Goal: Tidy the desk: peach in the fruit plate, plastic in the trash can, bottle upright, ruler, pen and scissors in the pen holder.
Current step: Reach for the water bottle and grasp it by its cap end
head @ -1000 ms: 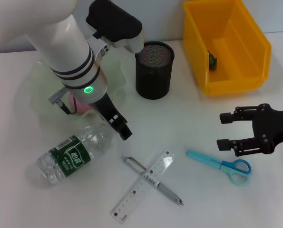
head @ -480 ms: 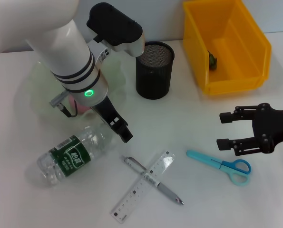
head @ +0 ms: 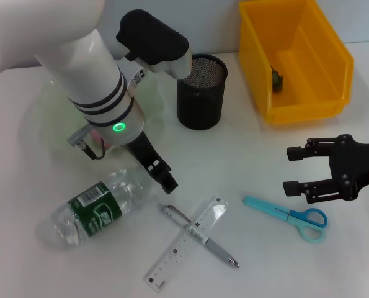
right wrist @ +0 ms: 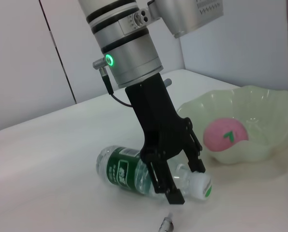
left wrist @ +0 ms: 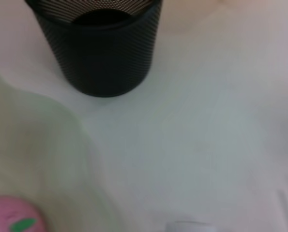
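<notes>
A clear bottle (head: 91,211) with a green label lies on its side, also seen as bottle (right wrist: 129,176). My left gripper (head: 164,179) is low at its cap end. In the right wrist view the left gripper (right wrist: 187,181) is open, one finger on each side of the bottle's neck. The pink peach (right wrist: 226,135) sits in the pale green fruit plate (right wrist: 260,104). A clear ruler (head: 184,251) lies across the pen (head: 203,239). Blue scissors (head: 289,216) lie just in front of my open right gripper (head: 289,171). The black mesh pen holder (head: 201,91) stands upright.
The yellow trash can (head: 333,74) stands at the back right with a small dark green item (head: 276,79) inside. The pen holder (left wrist: 105,48) and fruit plate (left wrist: 37,145) lie close to the left arm.
My left gripper has dropped and moved to the right and toward the front, onto the bottle's neck. The bottle has turned a little and slid toward the front. The right arm has not moved.
</notes>
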